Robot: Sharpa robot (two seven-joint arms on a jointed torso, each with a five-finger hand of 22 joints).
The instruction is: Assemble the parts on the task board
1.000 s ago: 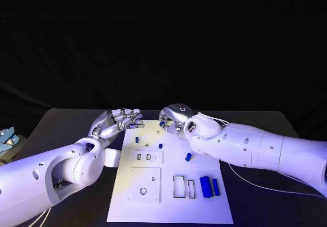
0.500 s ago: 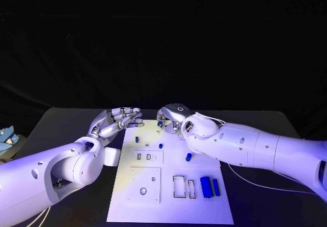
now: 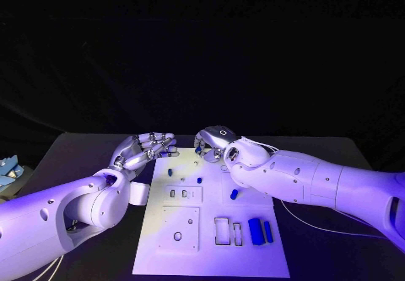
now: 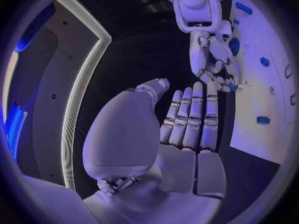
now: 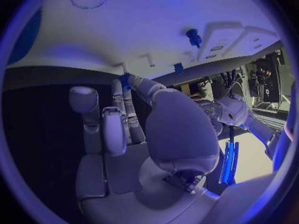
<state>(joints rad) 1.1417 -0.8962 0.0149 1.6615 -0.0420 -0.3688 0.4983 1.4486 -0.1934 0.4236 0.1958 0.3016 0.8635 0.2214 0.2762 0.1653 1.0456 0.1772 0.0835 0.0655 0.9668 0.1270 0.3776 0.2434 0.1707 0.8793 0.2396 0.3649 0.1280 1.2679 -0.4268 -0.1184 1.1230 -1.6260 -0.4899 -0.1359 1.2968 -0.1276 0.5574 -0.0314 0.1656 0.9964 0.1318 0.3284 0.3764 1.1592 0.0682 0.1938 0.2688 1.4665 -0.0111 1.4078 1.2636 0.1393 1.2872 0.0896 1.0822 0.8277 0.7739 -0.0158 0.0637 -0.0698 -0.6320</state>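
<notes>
The white task board (image 3: 211,240) lies in the middle of the black table. My right hand (image 3: 215,143) hovers over its far edge and pinches a small blue part (image 4: 231,86) at its fingertips (image 5: 124,79). My left hand (image 3: 145,151) is beside the board's far left corner, fingers stretched side by side, thumb apart, holding nothing. Short blue pegs (image 3: 170,172) (image 3: 199,181) stand on the board, and another blue piece (image 3: 234,194) lies near the middle. A thick blue cylinder (image 3: 255,230) and a thin blue bar (image 3: 267,231) lie at the near right.
A white block (image 3: 137,194) by the board's left edge is part of my left arm. Open slots (image 3: 221,230) and a round hole (image 3: 177,236) mark the near half of the board. A pale object (image 3: 7,167) stands at the table's left edge. A cable (image 3: 329,229) runs along the right.
My right hand has drifted slightly left and farther with the small blue part between its fingertips. The left hand has stayed where it was.
</notes>
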